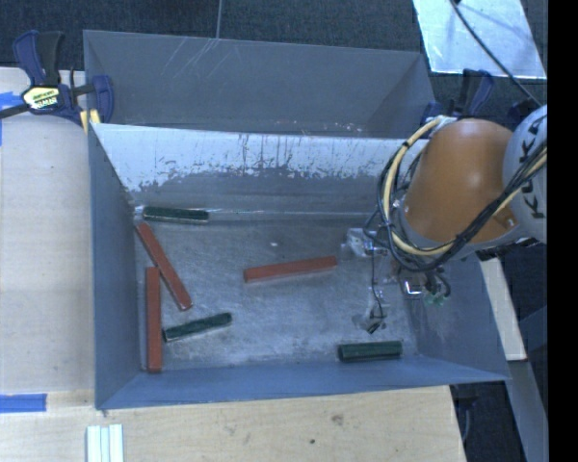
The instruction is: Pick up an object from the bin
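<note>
Fingers (375, 323): closed to one thin dark line, tips together, gripping nothing. Hung low over bare floor of the grey bin (270, 176), to the right of the middle red-brown bar (291, 270) and slightly forward of it, well clear of its right end. Topped by the orange cover (458, 186) and looped cables (397, 210), crowded against the right wall, with little room left on that side.

Found the short dark green bar (370, 351) further right and forward of the middle bar, flat along the foot of the front wall, near the tips but apart from them.

Saw open floor all round the middle bar: bare behind it up to the back wall, bare ahead of it down to the front wall, bare off both ends.

Noted four more bars, all left of it. Left and forward, a second dark green bar (197, 326), lying askew. Further left, a slanted red-brown bar (164, 266). Beyond that, a long red-brown bar (153, 319) tight along the left wall, just beside the slanted one; could not tell whether touching. Left and behind, a third dark green bar (175, 216), laid along the foot of the back wall.
</note>
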Controlling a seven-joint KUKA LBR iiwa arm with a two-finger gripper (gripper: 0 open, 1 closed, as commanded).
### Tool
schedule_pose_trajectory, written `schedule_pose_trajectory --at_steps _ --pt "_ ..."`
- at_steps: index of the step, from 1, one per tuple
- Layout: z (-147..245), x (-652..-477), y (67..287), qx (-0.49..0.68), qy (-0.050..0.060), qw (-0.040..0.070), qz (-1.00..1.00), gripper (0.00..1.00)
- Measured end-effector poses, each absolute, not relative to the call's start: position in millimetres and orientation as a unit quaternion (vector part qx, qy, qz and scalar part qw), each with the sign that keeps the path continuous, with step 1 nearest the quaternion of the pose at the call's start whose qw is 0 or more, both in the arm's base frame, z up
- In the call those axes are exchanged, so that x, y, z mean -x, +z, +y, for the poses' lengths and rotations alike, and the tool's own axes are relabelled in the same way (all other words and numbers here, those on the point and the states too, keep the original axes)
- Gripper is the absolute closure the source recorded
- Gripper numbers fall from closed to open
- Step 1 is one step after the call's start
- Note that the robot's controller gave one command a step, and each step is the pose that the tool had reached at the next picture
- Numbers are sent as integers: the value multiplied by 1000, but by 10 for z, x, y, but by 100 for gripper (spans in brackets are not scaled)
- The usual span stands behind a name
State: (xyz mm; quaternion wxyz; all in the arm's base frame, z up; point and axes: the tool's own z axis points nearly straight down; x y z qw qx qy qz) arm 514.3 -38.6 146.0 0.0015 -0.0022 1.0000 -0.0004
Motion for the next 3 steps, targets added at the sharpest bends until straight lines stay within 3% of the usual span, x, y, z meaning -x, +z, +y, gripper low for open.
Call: schedule_pose_trajectory --at_steps 1,2,3 --pt "318 -5618 661 23 2 2 1000 0" --pt "273 -5629 716 20 0 5 1000 100" --pt "262 -5487 2121 58 0 6 998 100"
